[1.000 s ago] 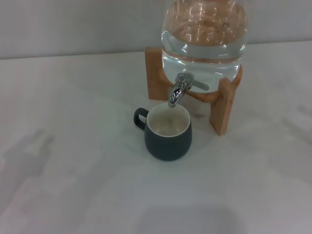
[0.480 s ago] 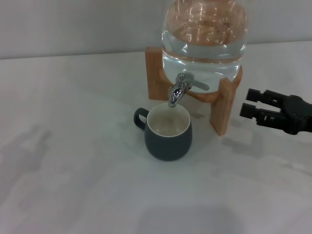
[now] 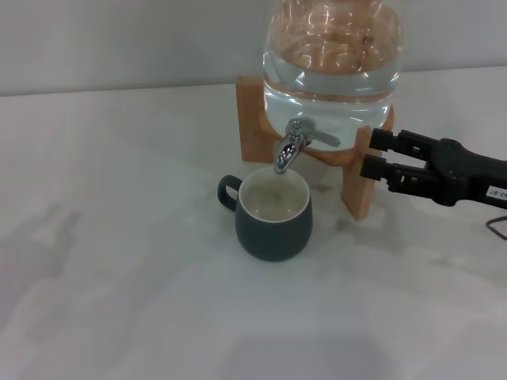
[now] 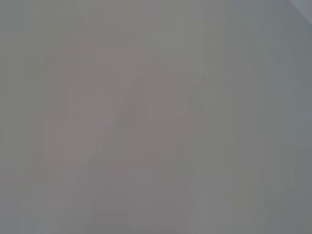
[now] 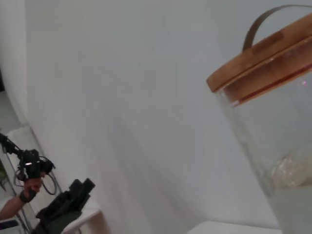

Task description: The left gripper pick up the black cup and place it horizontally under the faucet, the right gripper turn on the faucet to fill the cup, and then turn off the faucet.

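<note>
Black gripper, right (image 3: 371,154): reaches in from the right edge of the head view, held level, fingers pointing left toward the tap; two fingers (image 3: 386,141) stacked one above the other with a gap between them, released, grasping nothing; tips in front of the right leg of the wooden stand (image 3: 360,190).
Change since half a second ago: the right gripper has moved left and a little up, from well right of the stand to overlapping it; a second ago it was not in sight at all.
Left gripper: in sight only at the lower left of the right wrist view; the left wrist view shows only flat grey.
Cup (image 3: 274,215): dark, cream inside, upright on the white table (image 3: 119,261), right under the spout, loop handle to the left; same spot as before.
Tap (image 3: 290,148): chrome, lever pointing right; no stream can be made out.
Jar (image 3: 333,55): clear glass, holding water, on the stand; right wrist view shows its wooden lid (image 5: 258,53) with a metal handle.
Writing: a small white label on the right arm, too small to read.
</note>
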Available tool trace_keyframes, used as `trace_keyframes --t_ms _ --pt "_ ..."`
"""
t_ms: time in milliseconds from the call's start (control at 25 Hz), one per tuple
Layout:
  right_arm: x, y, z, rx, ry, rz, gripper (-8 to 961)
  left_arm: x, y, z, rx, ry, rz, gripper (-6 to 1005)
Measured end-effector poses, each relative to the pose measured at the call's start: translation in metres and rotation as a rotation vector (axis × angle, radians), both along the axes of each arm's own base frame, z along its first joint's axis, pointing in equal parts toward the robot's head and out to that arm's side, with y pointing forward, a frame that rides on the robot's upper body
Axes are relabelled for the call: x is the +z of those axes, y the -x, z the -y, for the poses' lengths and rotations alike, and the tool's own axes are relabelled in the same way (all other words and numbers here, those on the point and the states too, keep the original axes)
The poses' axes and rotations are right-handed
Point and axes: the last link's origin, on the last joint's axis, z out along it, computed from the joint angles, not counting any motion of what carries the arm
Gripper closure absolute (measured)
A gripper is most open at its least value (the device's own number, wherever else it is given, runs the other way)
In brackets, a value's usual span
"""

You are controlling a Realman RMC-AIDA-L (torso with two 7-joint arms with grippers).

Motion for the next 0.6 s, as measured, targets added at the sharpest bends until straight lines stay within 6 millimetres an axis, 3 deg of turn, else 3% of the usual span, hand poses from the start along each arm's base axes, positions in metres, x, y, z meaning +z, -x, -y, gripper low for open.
trace_keyframes --t_ms 600 --pt "-0.024 0.002 -0.016 -0.052 0.013 0.097 114 -0.002 0.002 0.004 0.010 0.002 0.008 615"
